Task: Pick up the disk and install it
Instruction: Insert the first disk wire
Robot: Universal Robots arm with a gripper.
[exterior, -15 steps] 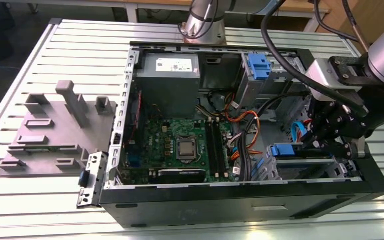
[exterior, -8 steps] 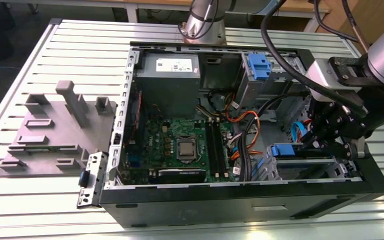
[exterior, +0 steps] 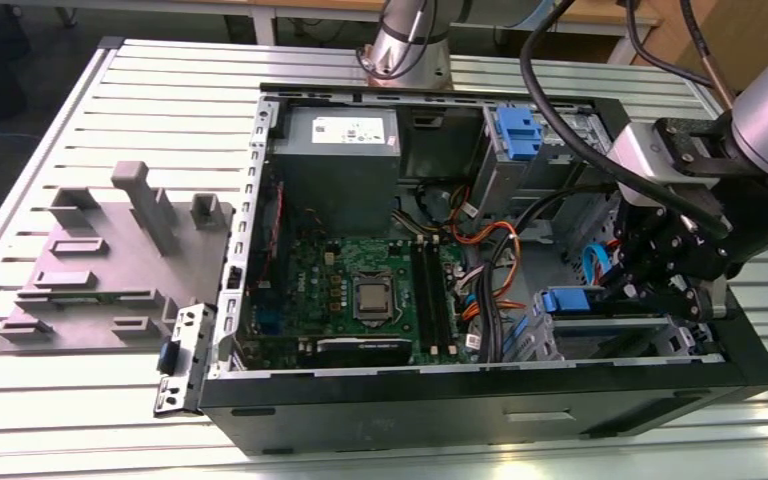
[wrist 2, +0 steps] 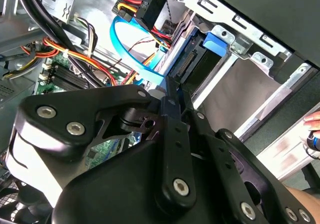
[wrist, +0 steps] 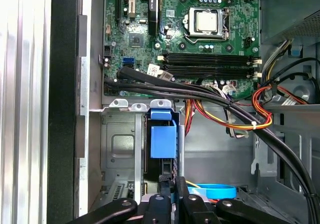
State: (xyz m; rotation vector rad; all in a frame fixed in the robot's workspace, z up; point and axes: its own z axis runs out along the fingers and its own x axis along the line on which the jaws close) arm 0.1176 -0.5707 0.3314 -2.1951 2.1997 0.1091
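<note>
The disk [exterior: 575, 300] sits in the metal drive cage [exterior: 611, 338] at the corner of the open computer case nearest the exterior view's right. Its blue rail tab [wrist: 163, 139] and dark connector end [wrist 2: 197, 66] face inward. My gripper [exterior: 658, 285] hangs just over that end, inside the case. In both wrist views the two fingers [wrist: 172, 186] lie pressed together with nothing between them. Their tips [wrist 2: 167, 89] reach up to the disk's end; whether they touch it I cannot tell.
A blue ribbon cable [wrist 2: 131, 51] loops beside the fingers, with black and orange-yellow cable bundles [wrist: 220, 106] across the case. The motherboard [exterior: 357, 290], a grey power supply [exterior: 335, 150] and an upper blue bracket [exterior: 515, 130] fill the case. A grey fixture [exterior: 104, 260] lies left. A hand [wrist 2: 312, 129] shows outside.
</note>
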